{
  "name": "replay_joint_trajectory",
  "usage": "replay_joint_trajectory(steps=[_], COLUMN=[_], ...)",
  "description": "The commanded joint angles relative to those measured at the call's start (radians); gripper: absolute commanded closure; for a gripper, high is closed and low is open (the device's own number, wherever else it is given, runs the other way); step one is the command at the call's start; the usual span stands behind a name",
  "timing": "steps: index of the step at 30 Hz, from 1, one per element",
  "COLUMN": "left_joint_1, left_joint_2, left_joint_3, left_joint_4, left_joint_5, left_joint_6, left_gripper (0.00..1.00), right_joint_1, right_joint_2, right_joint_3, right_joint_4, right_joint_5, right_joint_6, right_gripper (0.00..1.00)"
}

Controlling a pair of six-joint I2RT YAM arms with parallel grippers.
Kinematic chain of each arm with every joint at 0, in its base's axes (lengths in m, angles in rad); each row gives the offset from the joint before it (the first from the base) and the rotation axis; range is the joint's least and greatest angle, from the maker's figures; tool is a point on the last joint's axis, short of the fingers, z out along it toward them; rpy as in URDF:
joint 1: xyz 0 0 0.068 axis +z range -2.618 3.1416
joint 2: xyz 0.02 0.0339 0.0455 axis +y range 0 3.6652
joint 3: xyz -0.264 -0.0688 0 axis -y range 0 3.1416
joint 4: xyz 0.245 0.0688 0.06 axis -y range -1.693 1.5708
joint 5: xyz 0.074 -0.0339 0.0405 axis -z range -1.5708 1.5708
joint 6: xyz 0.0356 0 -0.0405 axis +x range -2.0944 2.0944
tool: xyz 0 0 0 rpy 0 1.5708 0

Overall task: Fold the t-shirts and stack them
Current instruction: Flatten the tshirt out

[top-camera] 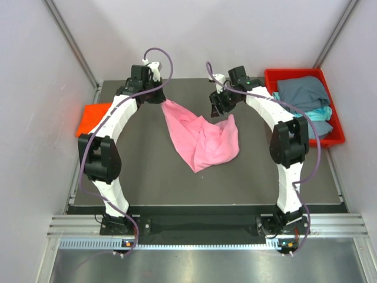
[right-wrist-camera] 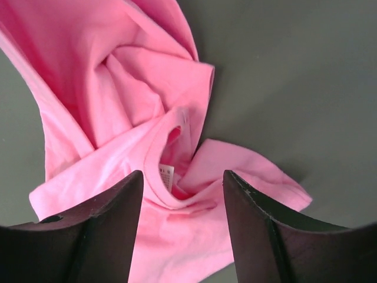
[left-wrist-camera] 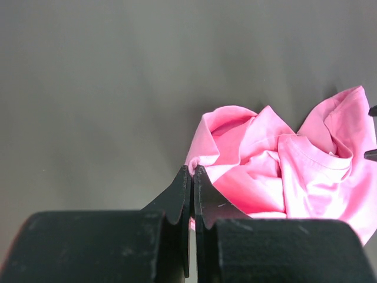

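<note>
Item one, left hand [left-wrist-camera: 192,172]: fingers pressed flat together with no gap showing, nipping a corner of the pink t-shirt [top-camera: 201,139]. In the overhead view this hand sits at about 11 o'clock from the middle of the counter [top-camera: 147,177], and the pinched corner is drawn up to it in a narrow point. Item two, right hand [right-wrist-camera: 182,177]: fingers spread well apart, nothing between them gripped; it is at about 1 o'clock from the counter's middle, at the shirt's 1 o'clock corner. Its wrist view looks down between the two dark fingers onto the collar [right-wrist-camera: 177,127] and a small white label [right-wrist-camera: 166,175]; whether the fingertips touch the cloth cannot be told. Item three, pink t-shirt: crumpled and unfolded, lying at the counter's centre, its bulk spread toward 5 o'clock from the left hand, with loose folds and a raised ridge down the middle. Item four, orange t-shirt [top-camera: 93,118]: at 9 o'clock on the counter's edge, partly hidden behind the left arm, well apart from the pink one. Item five, red tray [top-camera: 337,139]: at 2 o'clock, beyond the right arm. It holds a grey-blue t-shirt [top-camera: 303,91] heaped on top and a teal t-shirt [top-camera: 318,113] showing at its 5 o'clock side.
</note>
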Motion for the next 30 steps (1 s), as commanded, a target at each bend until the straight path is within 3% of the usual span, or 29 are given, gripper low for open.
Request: replay_joint_trajectory(steps=[1,13,14,15,17,22,26,30], left_joint_1=[-0.001,-0.002,-0.001,-0.001,0.001,0.012,0.036,0.065], left_joint_2=[-0.018,-0.052,-0.054,-0.052,-0.049,-0.022,0.038,0.09], left_joint_3=[0.044,0.012,0.012,0.015,0.018,0.063,0.175,0.348], left_joint_4=[0.043,0.04,0.04,0.04,0.04,0.062,0.065,0.068], left_joint_5=[0.01,-0.027,-0.027,-0.027,-0.026,-0.035,-0.084,-0.133], left_joint_6=[-0.012,0.016,0.016,0.014,0.016,0.028,0.062,0.101], left_gripper=[1.0,1.0,1.0,1.0,1.0,1.0,1.0,1.0], right_joint_1=[-0.001,0.001,-0.001,-0.001,-0.001,-0.013,-0.051,-0.099], right_joint_2=[0.0,0.118,0.12,0.116,0.104,0.029,-0.025,-0.12], right_joint_3=[0.014,0.046,0.043,0.041,0.047,0.142,0.355,0.405], right_joint_4=[-0.085,-0.191,-0.191,-0.182,-0.177,-0.157,-0.111,0.065], right_joint_5=[-0.028,-0.142,-0.145,-0.142,-0.125,-0.053,0.089,0.175], right_joint_6=[-0.031,-0.087,-0.088,-0.082,-0.081,-0.116,-0.15,-0.175], right_gripper=[0.43,0.47,0.55,0.81,1.0,1.0,1.0,1.0])
